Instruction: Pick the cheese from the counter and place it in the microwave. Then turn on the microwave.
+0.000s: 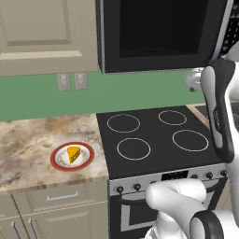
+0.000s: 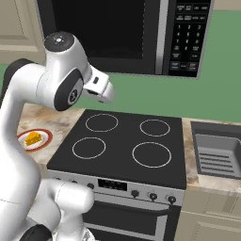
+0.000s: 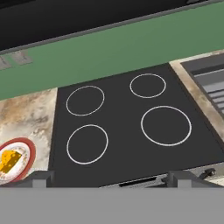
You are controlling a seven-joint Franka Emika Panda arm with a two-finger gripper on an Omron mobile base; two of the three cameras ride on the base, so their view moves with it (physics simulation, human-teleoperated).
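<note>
Finger tips (image 3: pixel 38 178) sit at the bottom of the hand view, set far apart, nothing between them: gripper (image 3: pixel 107 178) is wide open and empty, touching nothing, hanging above the front edge of the stove (image 3: pixel 131 127). Cheese (image 1: pixel 73 153) is the later target: small orange wedge lying on a red-rimmed plate (image 1: pixel 58 161), on the counter (image 1: pixel 28 140) just left of the stove. Same wedge shows at the far left in the right base view (image 2: pixel 32 138) and at the lower left corner of the hand view (image 3: pixel 9 160), so it's well off the gripper's axis. My read: step in hand is the approach to the microwave door, to open it, nothing of the task done yet. To do the later pick well: swing the hand left until the wedge is centred between the tips, then come straight down. Line the jaws across the wedge's flat sides, not point to back, or it'll likely squirt out. Stop short of the plate so the tips don't hit the rim or drag it. Close gently, lift straight up to clear the rim before going anywhere. Microwave (image 2: pixel 127 35) hangs above the stove, dark window, button panel (image 2: pixel 188 33) on its right. The door is shut. Sink (image 2: pixel 219 150) to the right is out of the way.
</note>
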